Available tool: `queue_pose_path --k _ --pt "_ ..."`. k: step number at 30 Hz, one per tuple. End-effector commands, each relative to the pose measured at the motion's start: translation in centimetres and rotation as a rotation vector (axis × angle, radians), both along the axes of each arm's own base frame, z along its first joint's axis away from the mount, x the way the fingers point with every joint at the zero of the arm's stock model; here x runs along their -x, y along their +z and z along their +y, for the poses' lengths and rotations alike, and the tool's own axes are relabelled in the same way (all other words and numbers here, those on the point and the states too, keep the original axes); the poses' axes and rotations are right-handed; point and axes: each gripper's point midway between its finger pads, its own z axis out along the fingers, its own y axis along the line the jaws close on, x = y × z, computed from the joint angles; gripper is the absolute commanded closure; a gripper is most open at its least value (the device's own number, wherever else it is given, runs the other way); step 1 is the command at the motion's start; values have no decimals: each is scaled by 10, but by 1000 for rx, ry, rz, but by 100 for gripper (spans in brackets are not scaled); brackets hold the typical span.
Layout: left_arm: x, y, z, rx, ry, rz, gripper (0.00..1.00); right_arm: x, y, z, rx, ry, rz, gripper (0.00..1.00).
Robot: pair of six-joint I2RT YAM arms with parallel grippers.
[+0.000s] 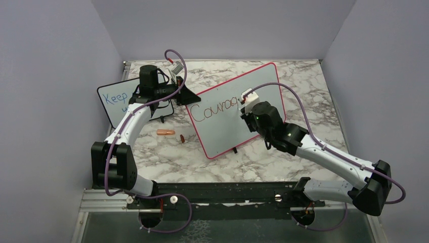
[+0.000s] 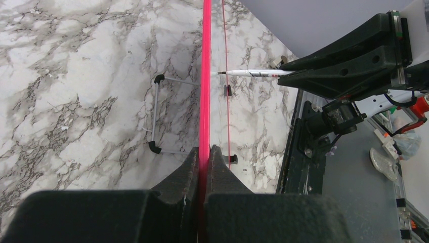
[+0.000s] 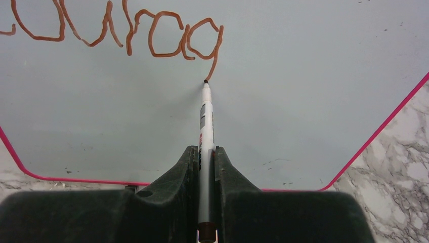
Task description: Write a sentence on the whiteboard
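Observation:
The whiteboard [image 1: 238, 114] with the thin red-pink frame stands tilted on the marble table. Red-brown letters of the sentence [image 1: 215, 109] read "Courag" along its upper left; in the right wrist view the sentence [image 3: 152, 35] ends in a "g" tail. My left gripper [image 1: 179, 93] is shut on the whiteboard's left edge; the pink whiteboard rim [image 2: 205, 76] runs edge-on between the jaws of my left gripper [image 2: 205, 151]. My right gripper [image 3: 205, 152] is shut on a white marker [image 3: 205, 131], whose tip touches the whiteboard [image 3: 303, 91] at the tail's end. That marker [image 2: 253, 73] also shows in the left wrist view.
A smaller black-framed board [image 1: 117, 104] with blue writing stands behind the left arm. An orange cap-like piece [image 1: 165, 132] and a small dark red piece [image 1: 181, 138] lie on the table left of the whiteboard. Grey walls close in the table on three sides.

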Motion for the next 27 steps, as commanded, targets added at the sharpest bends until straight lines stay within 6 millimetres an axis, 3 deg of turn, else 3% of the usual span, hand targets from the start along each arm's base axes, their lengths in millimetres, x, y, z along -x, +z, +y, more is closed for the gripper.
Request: queue_pose_path --k 1,17,27 --pt "4 -38 -1 -73 0 61 100 9 -9 2 8 41 55 99" --pt "3 -39 -1 -73 0 63 100 11 -1 23 -51 123 57 99" --pt "3 -38 -1 -74 3 60 100 3 29 17 -142 61 -44 99"
